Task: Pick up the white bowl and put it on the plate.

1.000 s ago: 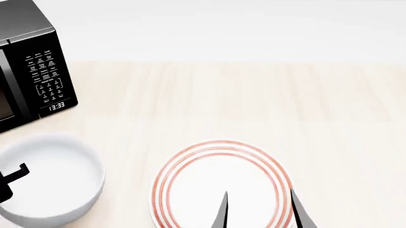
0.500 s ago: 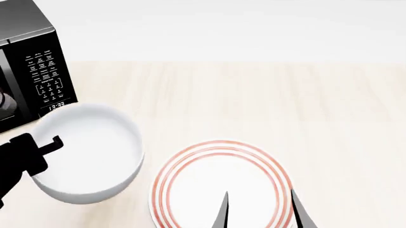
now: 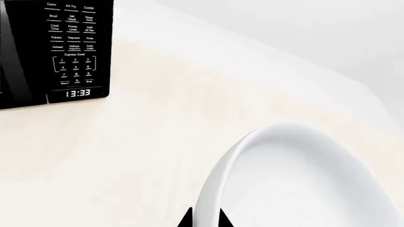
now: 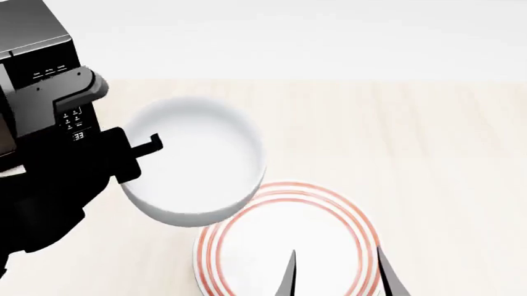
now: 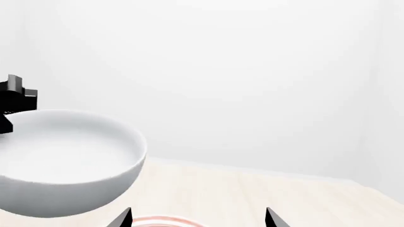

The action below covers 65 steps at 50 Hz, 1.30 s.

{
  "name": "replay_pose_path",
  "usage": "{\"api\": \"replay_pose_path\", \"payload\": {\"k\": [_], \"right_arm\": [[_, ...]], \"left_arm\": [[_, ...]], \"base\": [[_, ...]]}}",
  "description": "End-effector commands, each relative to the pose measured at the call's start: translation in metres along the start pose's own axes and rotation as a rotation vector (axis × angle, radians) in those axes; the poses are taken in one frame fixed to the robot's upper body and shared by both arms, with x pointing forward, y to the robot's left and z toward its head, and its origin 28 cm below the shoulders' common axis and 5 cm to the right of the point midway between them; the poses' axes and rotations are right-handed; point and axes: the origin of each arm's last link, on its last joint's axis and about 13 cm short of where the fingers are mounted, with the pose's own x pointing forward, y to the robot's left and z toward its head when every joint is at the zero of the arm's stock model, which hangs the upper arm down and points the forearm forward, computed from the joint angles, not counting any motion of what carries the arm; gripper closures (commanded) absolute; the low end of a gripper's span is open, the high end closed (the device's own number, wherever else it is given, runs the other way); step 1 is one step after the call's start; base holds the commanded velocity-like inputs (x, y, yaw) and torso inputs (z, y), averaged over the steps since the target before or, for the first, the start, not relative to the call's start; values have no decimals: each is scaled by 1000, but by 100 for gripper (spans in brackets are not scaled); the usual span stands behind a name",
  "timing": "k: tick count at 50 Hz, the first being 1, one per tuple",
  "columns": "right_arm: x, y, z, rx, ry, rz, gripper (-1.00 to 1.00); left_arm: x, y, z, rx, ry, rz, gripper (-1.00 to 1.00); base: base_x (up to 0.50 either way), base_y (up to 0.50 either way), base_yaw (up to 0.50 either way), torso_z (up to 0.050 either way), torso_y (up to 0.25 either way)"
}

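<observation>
White bowl (image 4: 197, 161), one, held by left gripper (image 4: 142, 147) beside one plate (image 4: 287, 237).

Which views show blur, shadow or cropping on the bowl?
Head view: the plain, deep, round white bowl has a smeared lower edge, with no clear shadow beneath. Left wrist view: the bowl is cropped at the frame edge. Right wrist view: its underside is shaded grey.

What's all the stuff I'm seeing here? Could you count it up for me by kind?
Bowls: 1, the white bowl, held up by the left gripper
Plates: 1, the red-ringed plate
Microwaves: 1, the black microwave
Grippers: 2, left and right gripper
Total: 5, on or over a pale wooden table
</observation>
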Motion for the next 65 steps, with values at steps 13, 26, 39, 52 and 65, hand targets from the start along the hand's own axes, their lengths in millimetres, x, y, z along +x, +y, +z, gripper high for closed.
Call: {"api": "replay_pose_path", "payload": {"k": [13, 26, 39, 52, 65], "right_arm": [[2, -2, 2, 10, -12, -2, -100], [3, -3, 2, 10, -11, -3, -100], [3, -3, 1, 10, -9, -5, -100], [2, -3, 1, 9, -10, -4, -100], [3, -3, 1, 10, -9, -3, -100]], "left_arm": [[10, -49, -11, -46, 47, -138, 100], [13, -58, -22, -59, 71, -164, 100], [21, -62, -36, -89, 98, -169, 100], [21, -72, -48, -96, 127, -200, 100], [23, -72, -59, -100, 147, -205, 100]], "base": [[0, 0, 0, 0, 1], [0, 0, 0, 0, 1], [0, 0, 0, 0, 0], [0, 0, 0, 0, 1], [0, 0, 0, 0, 1]]}}
